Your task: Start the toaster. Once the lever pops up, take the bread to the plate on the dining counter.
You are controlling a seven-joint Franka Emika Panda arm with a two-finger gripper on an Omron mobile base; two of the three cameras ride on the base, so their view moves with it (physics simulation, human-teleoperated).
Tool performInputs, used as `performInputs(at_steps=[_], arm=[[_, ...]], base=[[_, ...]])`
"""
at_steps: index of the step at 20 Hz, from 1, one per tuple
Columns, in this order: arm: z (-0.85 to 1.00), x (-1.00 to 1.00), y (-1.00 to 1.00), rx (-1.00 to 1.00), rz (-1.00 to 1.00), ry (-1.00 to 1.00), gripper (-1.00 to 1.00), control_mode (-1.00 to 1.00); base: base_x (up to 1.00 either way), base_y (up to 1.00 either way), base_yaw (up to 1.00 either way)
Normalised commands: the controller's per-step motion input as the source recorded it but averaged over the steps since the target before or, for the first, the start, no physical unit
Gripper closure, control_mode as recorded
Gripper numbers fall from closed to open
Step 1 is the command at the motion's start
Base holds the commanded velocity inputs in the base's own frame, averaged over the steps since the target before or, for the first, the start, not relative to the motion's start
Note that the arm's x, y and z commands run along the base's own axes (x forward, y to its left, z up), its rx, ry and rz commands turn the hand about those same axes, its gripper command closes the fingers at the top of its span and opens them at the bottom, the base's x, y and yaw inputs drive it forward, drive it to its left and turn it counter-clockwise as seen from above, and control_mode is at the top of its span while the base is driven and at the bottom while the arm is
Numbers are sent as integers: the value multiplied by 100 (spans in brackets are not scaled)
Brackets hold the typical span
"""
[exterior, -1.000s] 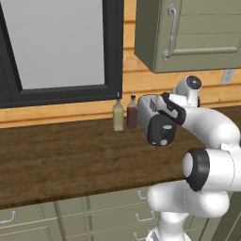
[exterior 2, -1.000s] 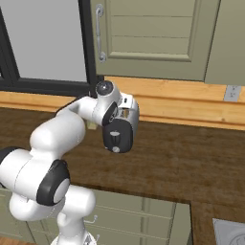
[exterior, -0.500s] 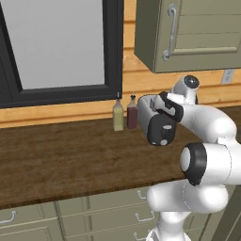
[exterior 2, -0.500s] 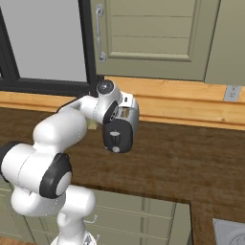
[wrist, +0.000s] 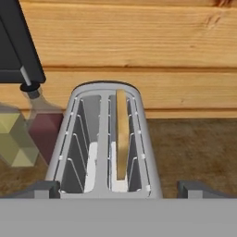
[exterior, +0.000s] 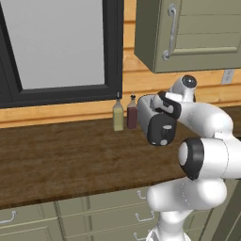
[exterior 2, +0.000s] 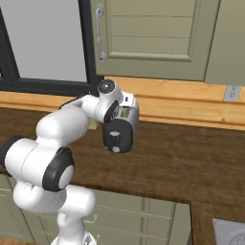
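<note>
In the hand view, an olive-yellow bottle (wrist: pixel 14 139) stands at the far left with a dark red bottle (wrist: pixel 40 124) just beside it, both against the wooden wall board under the black window frame (wrist: pixel 18 41). Right of them sits the toaster (wrist: pixel 105 139), seen from above on the dark wood counter (wrist: pixel 194 148); the bread (wrist: pixel 121 134) stands on edge in its right slot, while the left slot holds only wire guides. The gripper (wrist: pixel 118 190) hangs over the toaster's near end with its jaws spread wide, one finger tip (wrist: pixel 39 189) outside each side of the toaster, holding nothing. From the left base view, the two bottles stand just left of the hand (exterior: pixel 160 124), near the wall.
</note>
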Motion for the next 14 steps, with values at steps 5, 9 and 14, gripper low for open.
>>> performInputs(at_steps=[5, 9, 14], arm=[[-15, 4, 0, -3, -1, 0, -100, -100], [0, 8, 0, 0, 0, 0, -100, -100], [0, 18, 0, 0, 0, 0, -100, -100]], base=[[0, 0, 0], [0, 0, 0], [0, 0, 0]])
